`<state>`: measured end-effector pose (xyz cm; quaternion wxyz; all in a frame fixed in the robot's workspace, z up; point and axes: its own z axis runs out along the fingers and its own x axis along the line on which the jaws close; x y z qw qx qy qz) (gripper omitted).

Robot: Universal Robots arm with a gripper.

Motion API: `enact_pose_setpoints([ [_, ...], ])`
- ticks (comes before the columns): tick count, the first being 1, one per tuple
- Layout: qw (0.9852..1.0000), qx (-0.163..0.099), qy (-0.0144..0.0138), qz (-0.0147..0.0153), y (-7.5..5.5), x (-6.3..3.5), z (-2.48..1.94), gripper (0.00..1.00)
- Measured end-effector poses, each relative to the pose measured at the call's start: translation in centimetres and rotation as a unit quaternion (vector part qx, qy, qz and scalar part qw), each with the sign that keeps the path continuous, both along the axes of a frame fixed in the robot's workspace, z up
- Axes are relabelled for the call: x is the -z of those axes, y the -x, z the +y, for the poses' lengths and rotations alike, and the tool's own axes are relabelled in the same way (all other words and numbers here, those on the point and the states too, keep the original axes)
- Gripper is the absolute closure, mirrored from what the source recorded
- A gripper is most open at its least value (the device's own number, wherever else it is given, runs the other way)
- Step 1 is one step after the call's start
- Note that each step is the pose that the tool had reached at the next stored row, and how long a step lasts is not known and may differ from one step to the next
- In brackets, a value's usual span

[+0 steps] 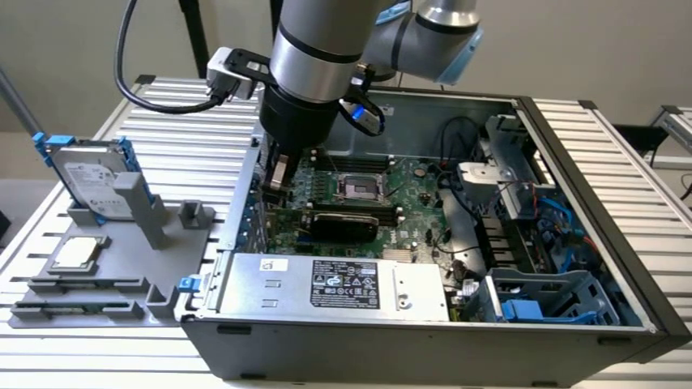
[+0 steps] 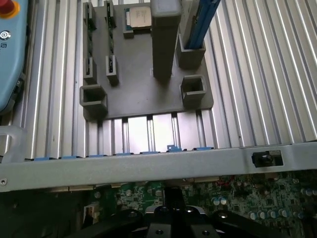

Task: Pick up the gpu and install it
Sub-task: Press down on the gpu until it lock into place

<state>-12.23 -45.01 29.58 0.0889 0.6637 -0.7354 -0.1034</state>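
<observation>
- Gripper (image 1: pixel 280 180) pressed together, down inside the open computer case (image 1: pixel 433 336) near its wall on the exterior view's left.
- Gpu (image 1: pixel 343 220) lies on the motherboard (image 1: pixel 411 235), just beside the gripper, apart from it.
- Hard drive (image 1: pixel 96 185) stands in the gray fixture (image 1: pixel 65 308) outside.

Power supply (image 1: pixel 335 285) in the case: black label with white print and small certification marks, too small to read. A smaller white sticker (image 1: pixel 277 265) beside it, also unreadable.

Hard drive (image 1: pixel 94 180) standing in the grey holder: white label with lines of dark print, none legible.

CPU chip (image 2: pixel 137 16) on the holder: faint markings on its lid, not readable.

Blue pendant (image 2: pixel 9 54) at the wrist view's edge: a digit or letter like "5" and a round symbol near its red button; uncertain.
</observation>
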Motion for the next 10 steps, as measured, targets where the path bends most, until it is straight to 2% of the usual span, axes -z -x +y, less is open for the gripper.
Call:
enact_pose_setpoints([
  [8,1.0000,0.001,0.0000,-0.0002,0.00,-0.20,0.03,0.89],
  [10,1.0000,0.001,0.0005,-0.0015,0.00,-0.19,0.03,0.89],
])
